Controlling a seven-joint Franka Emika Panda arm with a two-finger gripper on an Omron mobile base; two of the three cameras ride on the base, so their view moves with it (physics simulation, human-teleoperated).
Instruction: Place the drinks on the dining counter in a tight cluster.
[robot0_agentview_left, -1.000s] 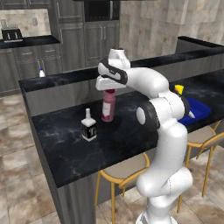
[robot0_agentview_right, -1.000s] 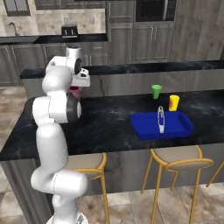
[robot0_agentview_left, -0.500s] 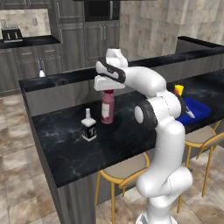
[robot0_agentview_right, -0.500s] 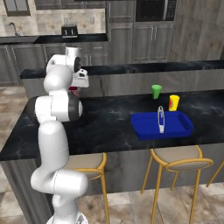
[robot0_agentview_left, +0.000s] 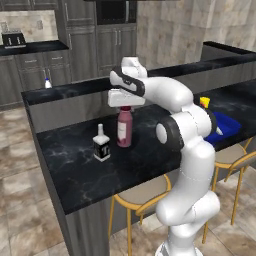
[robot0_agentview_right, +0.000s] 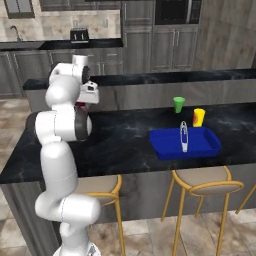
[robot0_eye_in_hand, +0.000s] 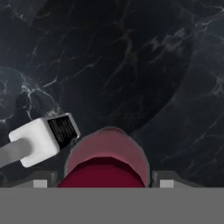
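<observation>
On the dining counter (robot0_agentview_left: 75, 165), the tall maroon-pink bottle (robot0_agentview_left: 124, 128) stands upright with the gripper (robot0_agentview_left: 125, 106) directly over its dark red cap, the white hand covering the bottle's top in the left base view. In the hand view the cap and shoulders sit between the two fingertips (robot0_eye_in_hand: 40, 179), which flank the cap on either side; whether they press on it cannot be told. The square clear bottle (robot0_agentview_left: 101, 143) with its black label stands upright just beside the maroon one, apart from it, toward the counter's near edge. The small white bottle (robot0_agentview_left: 48, 83) stands well apart beyond the raised ledge. Farther along the counter, a blue tray (robot0_agentview_right: 207, 149) holds a slender utensil, with a green cup (robot0_agentview_right: 178, 104) and a yellow-orange cup (robot0_agentview_right: 199, 117) behind it
</observation>
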